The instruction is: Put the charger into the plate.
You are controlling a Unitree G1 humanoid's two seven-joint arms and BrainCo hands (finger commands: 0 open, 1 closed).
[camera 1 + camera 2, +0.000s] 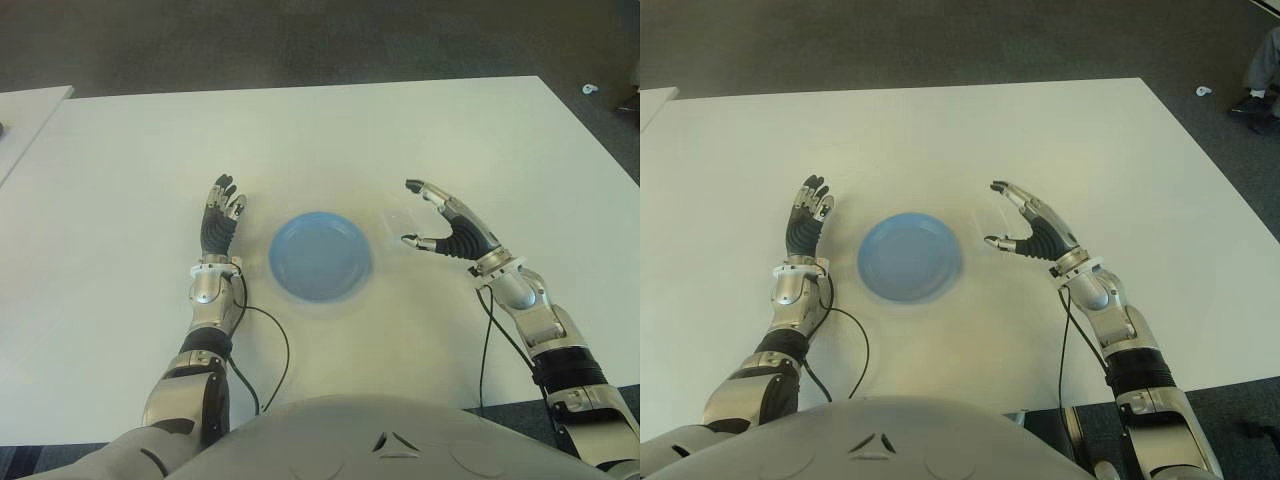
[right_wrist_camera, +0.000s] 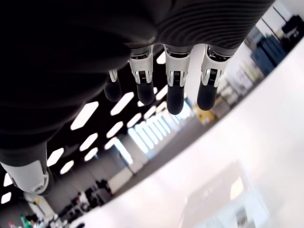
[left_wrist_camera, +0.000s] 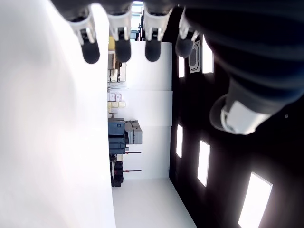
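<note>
Your right hand (image 1: 440,222) sits just to the right of the blue plate (image 1: 321,255) on the white table (image 1: 330,140), with thumb and fingers spread apart into an open C. On the table well below the raised hand, near the plate's right rim, lies the charger (image 1: 398,220), a pale, whitish block that barely stands out from the tabletop. From the eye views the fingertips look close to it on either side, but they are well above it; nothing is clamped. The right wrist view agrees: four dark fingertips (image 2: 174,95) hang straight and separated, the thumb off to one side, and a pale boxy shape (image 2: 223,199) that is probably the charger lies on the table below them.

The plate holds nothing; its blue bowl is bare, and it sits between your two hands, nearer your body than the table's centre.

Your left hand (image 1: 222,220) shows just to the left of the plate, palm turned inward, fingers extended and relaxed with nothing in them. Its wrist view shows the same: straight fingertips (image 3: 122,47) in a row beside the table surface.

Black cables (image 1: 268,345) trail from both forearms back toward your torso.

No brand, label or legible writing appears on the charger, plate or hands in any view.
</note>
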